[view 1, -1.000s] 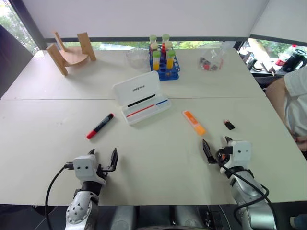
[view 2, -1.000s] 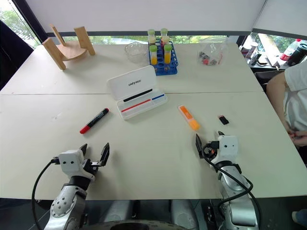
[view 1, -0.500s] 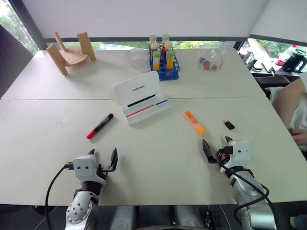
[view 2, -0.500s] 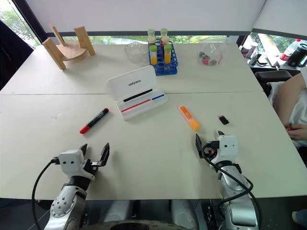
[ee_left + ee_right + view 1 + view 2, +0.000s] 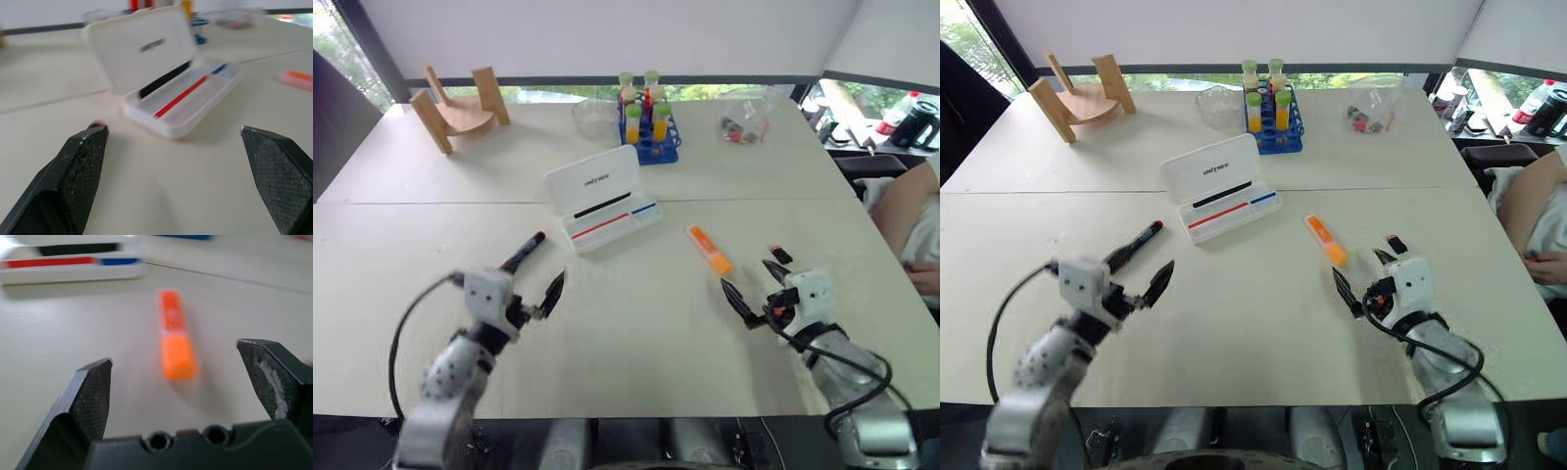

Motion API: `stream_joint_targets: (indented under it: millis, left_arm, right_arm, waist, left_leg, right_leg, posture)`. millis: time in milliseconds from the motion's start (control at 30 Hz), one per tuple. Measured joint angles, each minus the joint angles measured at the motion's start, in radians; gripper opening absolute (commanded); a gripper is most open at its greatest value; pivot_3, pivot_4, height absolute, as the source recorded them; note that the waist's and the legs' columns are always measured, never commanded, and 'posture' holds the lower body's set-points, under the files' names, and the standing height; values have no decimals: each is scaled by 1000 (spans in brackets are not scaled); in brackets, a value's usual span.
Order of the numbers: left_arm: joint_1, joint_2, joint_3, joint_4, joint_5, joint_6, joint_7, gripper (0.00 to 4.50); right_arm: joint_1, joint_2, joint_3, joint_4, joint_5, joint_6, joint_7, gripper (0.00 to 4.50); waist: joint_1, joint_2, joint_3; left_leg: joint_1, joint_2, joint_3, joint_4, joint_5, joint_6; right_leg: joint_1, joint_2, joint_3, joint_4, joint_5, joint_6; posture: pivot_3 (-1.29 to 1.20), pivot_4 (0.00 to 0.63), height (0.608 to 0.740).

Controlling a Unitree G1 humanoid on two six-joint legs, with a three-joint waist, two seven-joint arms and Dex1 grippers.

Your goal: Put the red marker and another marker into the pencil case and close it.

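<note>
Red marker [image 5: 1134, 245]: lies diagonally on the bench [image 5: 1253, 323], just ahead of the left end effector [image 5: 1136, 285], jaws wide, empty. Orange highlighter [image 5: 1325, 241]: ahead of the right end effector [image 5: 1356, 284], likewise wide.

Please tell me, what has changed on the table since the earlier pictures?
Both arms have lifted and moved forward. The left hand now hovers near the red marker, and the right hand near the orange highlighter. Both hands stay open and empty. The markers and the open pencil case lie where they were. Nothing was picked up.
</note>
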Motion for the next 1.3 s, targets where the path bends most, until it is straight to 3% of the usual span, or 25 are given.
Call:
stream_joint_targets:
  millis: [133,267,600,700,933,1300]
  left_arm:
    - [-261,47,-76,231,-23,29,-210,4443]
    - [-462,26,-203,545,46,-13,-390,4443]
    - [-682,-86,-320,1037,212,-196,-591,4443]
    - [-693,-88,-325,1102,246,-230,-609,3573]
    - [-705,-86,-308,1131,266,-233,-616,45]
    - [-454,85,-315,689,196,-129,-880,45]
  right_arm:
    - [-111,-120,-23,-25,135,150,110,4500]
    - [-218,-180,-31,-13,194,221,156,4500]
    - [-308,-174,-37,-36,240,292,91,4500]
    - [-315,-173,-37,-45,241,298,67,4500]
    - [-337,-173,-36,-48,246,300,38,4500]
    - [-396,-177,-32,-23,248,297,61,4500]
  waist:
    - [-2,-1,0]
    - [-1,-2,1]
    - [-1,-4,2]
    - [-2,-4,2]
    - [-1,-4,2]
    - [-2,-3,3]
  left_leg:
    - [0,0,-1,-1,0,0]
    - [-7,0,-1,-1,0,0]
    - [-20,0,-1,6,0,0]
    - [-19,0,-1,7,0,0]
    - [-20,0,-2,11,0,1]
    - [-19,1,-2,12,0,1]
  right_leg:
    - [-2,1,-1,4,0,2]
    - [-11,1,0,7,-1,2]
    - [-21,1,0,13,-1,3]
    - [-21,1,0,14,-1,3]
    - [-20,1,0,16,-1,3]
    - [-20,1,0,18,-1,3]
  posture:
    - [0,150,740]
    - [0,150,740]
    - [0,150,740]
    - [0,150,740]
    - [0,150,740]
    - [0,150,740]
